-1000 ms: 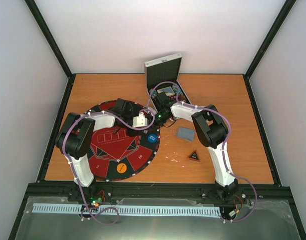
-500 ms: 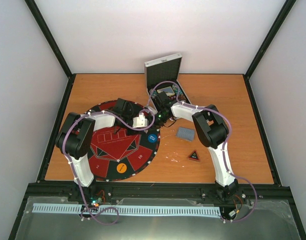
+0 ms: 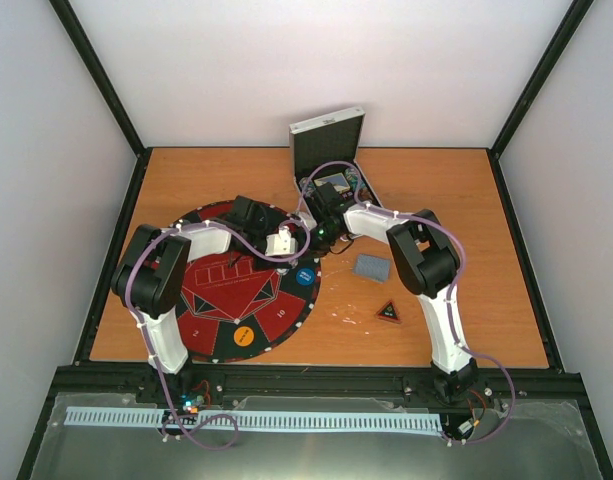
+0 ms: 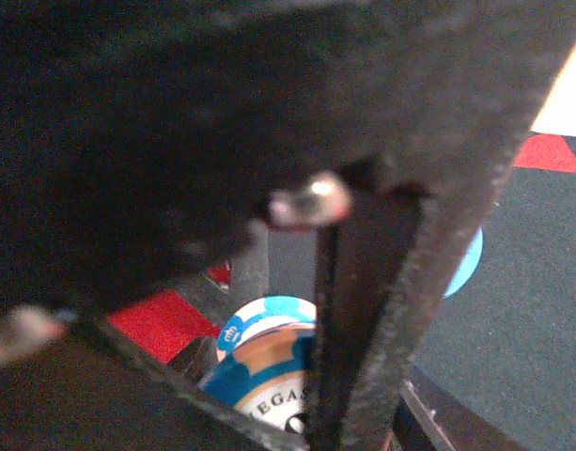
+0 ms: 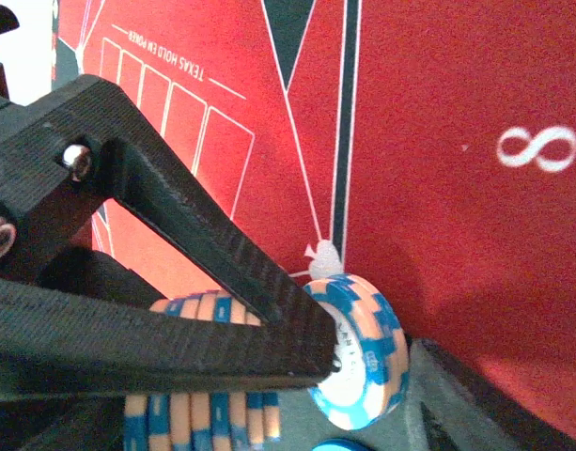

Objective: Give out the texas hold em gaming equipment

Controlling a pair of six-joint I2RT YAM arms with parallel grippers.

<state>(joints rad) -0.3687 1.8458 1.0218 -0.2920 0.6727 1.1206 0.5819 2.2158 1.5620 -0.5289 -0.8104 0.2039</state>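
Tilting on edge, a blue-orange chip (image 5: 365,362) sits at the tips of the right fingers (image 5: 269,329); pinched or not, cannot tell.

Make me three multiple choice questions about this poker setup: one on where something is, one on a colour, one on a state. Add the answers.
1. Where does the deck of cards lie?
A. on bare table, right of the round mat
B. inside the silver case
C. on the mat's centre

2. What colour is the disc at the mat's near edge?
A. green
B. yellow
C. purple

3. How does the case stand?
A. shut flat
B. upside down
C. open, lid upright

Answers: 1 A, since the top view shows the deck on wood right of the mat, behind the triangle marker. 2 B, since the disc reads yellow against the black rim. 3 C, since the lid stands up at the far side of the case.
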